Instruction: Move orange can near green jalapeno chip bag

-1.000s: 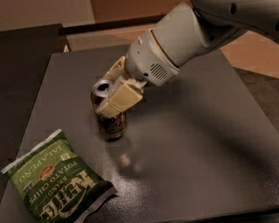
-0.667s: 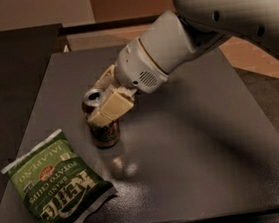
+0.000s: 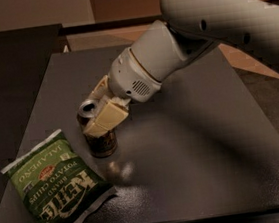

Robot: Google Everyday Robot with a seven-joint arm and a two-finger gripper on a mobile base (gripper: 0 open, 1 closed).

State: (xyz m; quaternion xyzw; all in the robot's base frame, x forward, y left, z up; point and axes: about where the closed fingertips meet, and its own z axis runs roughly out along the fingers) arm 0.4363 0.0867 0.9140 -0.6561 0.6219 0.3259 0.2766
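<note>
Gripper [image 3: 98, 114] opening around upright orange can [image 3: 102, 144], just beside green jalapeno chip bag [image 3: 55, 191] with "KETTLE BRAND POTATO CHIPS" lettering.

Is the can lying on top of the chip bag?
No, the orange can is upright beside the green chip bag, with the claw opening around it.

Dark grey table [image 3: 208, 141], dim warm light, brown wall [image 3: 122, 0] behind, tan floor [image 3: 246, 58], dark counter [image 3: 9, 68] at left
</note>
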